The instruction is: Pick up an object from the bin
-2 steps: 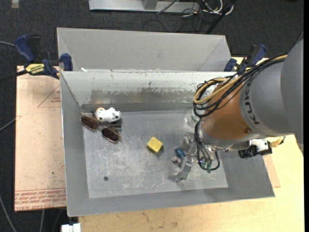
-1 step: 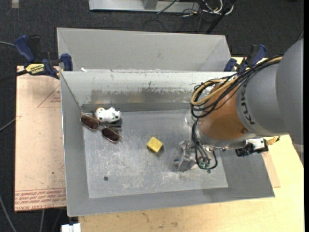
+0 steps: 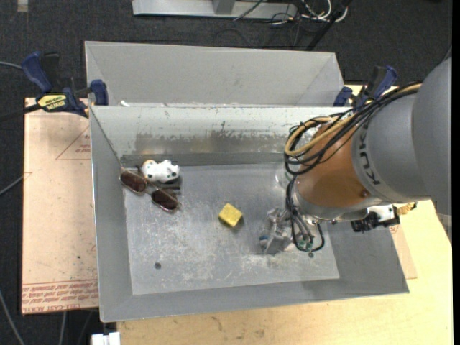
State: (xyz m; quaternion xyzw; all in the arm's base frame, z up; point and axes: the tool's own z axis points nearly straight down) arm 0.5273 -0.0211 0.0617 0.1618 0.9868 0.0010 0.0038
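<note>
bin [image 3: 215,268]: grey metal, sloped walls, flat floor. Three loose things in it, no heap.
sunglasses [image 3: 164,200]: dark lenses, lying flat, well left of the yellow block, near the foot of the back wall.
white toy [image 3: 159,169]: small, white with dark marks, well left of the block and just behind the sunglasses. Touching them or only close, can't tell.
yellow block [image 3: 231,215]: small, roughly cube-shaped, looks spongy. Mid floor, on its own, bare metal all round.
hand [image 3: 276,240]: low over the floor, just right of the block and slightly nearer the front wall, apart from it. Nothing visible in it. Apart or together: cannot tell, wrist cables clutter that spot.
target: my read is the block, as the nearest thing. Not gripped yet.
step: positioning for the grasp, task at an early stage.
do it well: centre over the block, square up to two flat faces, descend straight, close only once it sits in the middle.
risk: block looks light, so an off-centre descent could push it away.
</note>
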